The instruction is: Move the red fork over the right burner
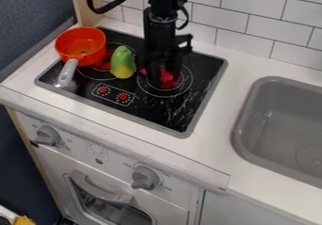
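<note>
My gripper [158, 77] hangs low over the right burner [165, 93], its lower end close to the stove top. Pinkish-red shapes [167, 78] show at and beside the gripper's lower end, inside the burner's rings. Which part of this red is the fork and which is the burner's own red centre I cannot tell, as the black gripper covers much of the spot. Whether anything is held is hidden too.
An orange-red pot [82, 43] with a grey handle stands at the stove's left rear. A green and yellow toy [123, 62] is between pot and gripper. A grey sink [283, 125] lies right; a tiled wall [252, 28] rises behind.
</note>
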Robot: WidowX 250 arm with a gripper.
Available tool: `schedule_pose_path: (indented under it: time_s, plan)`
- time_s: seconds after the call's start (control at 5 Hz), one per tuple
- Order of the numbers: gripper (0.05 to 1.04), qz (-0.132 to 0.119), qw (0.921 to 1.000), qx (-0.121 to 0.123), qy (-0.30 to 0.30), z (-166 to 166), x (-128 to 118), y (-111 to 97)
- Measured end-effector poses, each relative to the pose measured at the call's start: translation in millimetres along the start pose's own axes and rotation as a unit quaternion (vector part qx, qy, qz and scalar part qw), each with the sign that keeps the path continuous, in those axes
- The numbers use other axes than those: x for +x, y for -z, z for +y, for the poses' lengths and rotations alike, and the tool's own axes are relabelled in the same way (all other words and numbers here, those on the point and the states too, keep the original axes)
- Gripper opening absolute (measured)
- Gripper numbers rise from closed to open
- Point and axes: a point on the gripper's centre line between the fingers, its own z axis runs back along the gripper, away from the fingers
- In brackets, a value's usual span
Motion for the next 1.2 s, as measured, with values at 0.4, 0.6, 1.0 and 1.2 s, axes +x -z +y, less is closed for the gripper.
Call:
schedule_pose_path:
  time_s: [0.4,0.6,1.0,1.2]
  plan:
    - [0.463,0.019,0.9998,0.006,0.001,18,-25,-7]
    - [0.463,0.020,0.9998,0.011,-0.003,25,-29,-6]
    - [0.463,0.004,0.9991,-0.008,0.042,7,-30,-6]
    - [0.531,0.006,0.9980,-0.006,0.063,-1,-27,6]
